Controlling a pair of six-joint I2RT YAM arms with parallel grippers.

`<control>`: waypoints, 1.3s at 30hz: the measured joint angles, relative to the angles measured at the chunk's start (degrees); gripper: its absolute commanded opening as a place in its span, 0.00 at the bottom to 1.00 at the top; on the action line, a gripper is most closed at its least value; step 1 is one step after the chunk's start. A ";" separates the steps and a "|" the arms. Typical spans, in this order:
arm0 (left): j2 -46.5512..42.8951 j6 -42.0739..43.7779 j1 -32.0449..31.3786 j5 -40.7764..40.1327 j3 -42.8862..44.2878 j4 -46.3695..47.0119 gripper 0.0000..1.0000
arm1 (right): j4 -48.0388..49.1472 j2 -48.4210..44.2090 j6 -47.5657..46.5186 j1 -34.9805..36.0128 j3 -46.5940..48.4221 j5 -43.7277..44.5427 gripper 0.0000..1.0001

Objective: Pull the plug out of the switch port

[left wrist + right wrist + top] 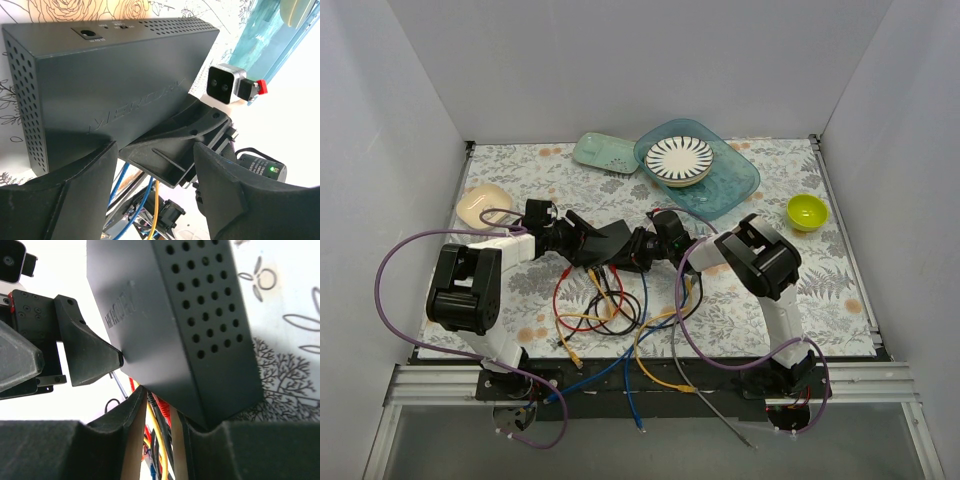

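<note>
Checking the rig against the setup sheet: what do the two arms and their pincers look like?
The left arm and right arm: white links, boxy black joint housings, a purple cable looping along each. The left pincer and right pincer: matte black, broad wedge-shaped fingers. A silver camera sits on the right wrist.

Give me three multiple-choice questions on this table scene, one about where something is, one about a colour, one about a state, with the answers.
1. Where does the striped plate sit? A on the teal tray; B on the cream dish; C at the table's near edge.
2. What colour is the small bowl at the right? A red; B lime green; C blue.
3. How do the cables in front of the switch lie? A wound on a spool; B tied in one bundle; C loose and tangled.
Answers: 1 A, the plate rests in the tray at the back; 2 B, it shows bright yellow-green; 3 C, the strands loop over one another.
</note>
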 measured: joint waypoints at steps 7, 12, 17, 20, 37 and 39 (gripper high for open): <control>0.00 0.39 0.00 0.13 -0.04 0.15 0.63 | 0.52 0.79 1.62 0.02 0.52 -0.22 0.05; 0.00 0.63 0.00 0.33 -0.04 0.15 0.63 | 1.22 1.14 0.85 0.07 0.83 -0.46 0.01; 0.00 0.90 0.00 0.70 -0.04 0.22 0.63 | 1.68 1.20 0.13 0.09 0.72 -0.66 0.01; 0.00 0.96 0.00 1.09 -0.31 0.59 0.63 | 1.88 1.22 -1.20 0.09 0.70 -0.96 0.01; 1.18 -0.22 0.00 3.13 -0.37 2.19 0.63 | -0.35 -3.43 -13.68 -0.26 -6.69 -9.40 0.01; 1.18 -0.28 0.00 3.08 -0.37 2.23 0.63 | -2.49 -7.28 -14.95 -1.01 -10.16 -7.02 0.01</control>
